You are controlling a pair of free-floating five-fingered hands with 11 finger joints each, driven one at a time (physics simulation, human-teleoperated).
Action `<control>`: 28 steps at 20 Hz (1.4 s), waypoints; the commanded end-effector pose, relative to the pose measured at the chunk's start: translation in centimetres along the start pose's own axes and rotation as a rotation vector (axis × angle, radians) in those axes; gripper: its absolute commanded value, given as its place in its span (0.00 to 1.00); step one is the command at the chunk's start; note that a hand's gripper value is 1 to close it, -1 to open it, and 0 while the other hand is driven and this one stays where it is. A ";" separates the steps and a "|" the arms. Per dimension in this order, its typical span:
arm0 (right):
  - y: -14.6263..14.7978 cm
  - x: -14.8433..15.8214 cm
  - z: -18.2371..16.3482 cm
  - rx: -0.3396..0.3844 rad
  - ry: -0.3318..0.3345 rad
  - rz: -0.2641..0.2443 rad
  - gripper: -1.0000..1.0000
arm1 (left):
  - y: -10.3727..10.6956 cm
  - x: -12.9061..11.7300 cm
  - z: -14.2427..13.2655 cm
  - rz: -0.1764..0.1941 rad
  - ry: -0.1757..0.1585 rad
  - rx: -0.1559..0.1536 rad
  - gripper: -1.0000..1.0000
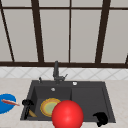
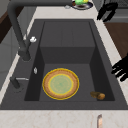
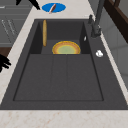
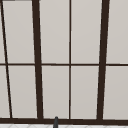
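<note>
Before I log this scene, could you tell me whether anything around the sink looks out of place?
Yes: a big red ball in the front view covers part of the sink's front edge and the yellow plate. A brown stick-like thing leans on the basin wall.

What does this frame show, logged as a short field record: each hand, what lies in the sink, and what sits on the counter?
left hand: at the basin's front left rim, fingers hanging down, holding nothing
right hand: at the sink's front right corner, fingers curled, holding nothing
sink: dark, deep basin on the left, shallow drainer on the right
plate: yellow-rimmed, flat on the basin floor
brown stick: in the basin by its front wall, nearest the left hand
red ball: in front of the sink
blue plate: on the left counter, a utensil across it
faucet: behind the basin
</note>
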 end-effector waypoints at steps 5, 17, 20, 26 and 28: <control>0.0 0.0 0.0 0.000 0.000 0.000 0.50 | -0.9 -5.4 -1.7 0.064 0.060 -0.038 0.00; 0.0 0.0 0.0 0.000 0.000 0.000 0.50 | 1.8 -15.4 0.2 0.149 0.075 -0.061 0.00; 0.0 0.0 0.0 0.000 0.000 0.000 0.50 | 2.4 -17.7 0.6 0.169 0.085 -0.062 0.00; 0.0 0.0 0.0 0.000 0.000 0.000 0.50 | 2.9 -21.5 0.5 0.210 0.112 -0.050 0.00; 0.0 0.0 0.0 0.000 0.000 0.000 0.50 | 3.1 -21.4 0.0 0.248 0.130 -0.067 0.00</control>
